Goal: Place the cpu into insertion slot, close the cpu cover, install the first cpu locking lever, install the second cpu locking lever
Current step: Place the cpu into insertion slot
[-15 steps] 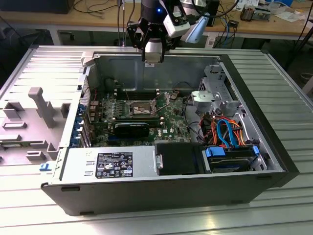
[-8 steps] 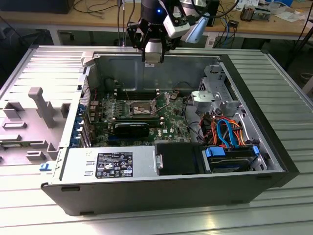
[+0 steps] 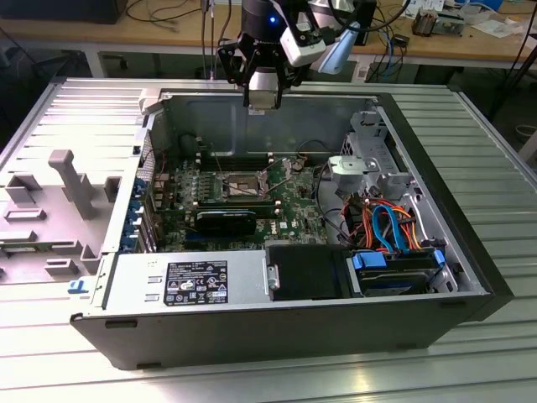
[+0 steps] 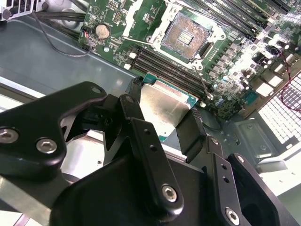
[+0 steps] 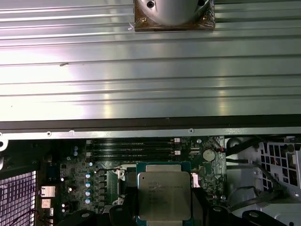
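Currently held: chip (image 4: pixel 162 113), gripper (image 4: pixel 166 99) clamped on its edges so it hangs flat.
Socket (image 4: pixel 188 35): bare, well below, awaiting it.

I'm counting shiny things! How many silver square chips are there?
1. The cpu is clamped in the gripper, held away from the empty insertion slot. Others could be hidden.

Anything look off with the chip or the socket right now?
Nothing stands out. The cpu sits flat and square in the gripper, clamped by two opposite edges. The insertion slot is uncovered and empty, its contacts showing.
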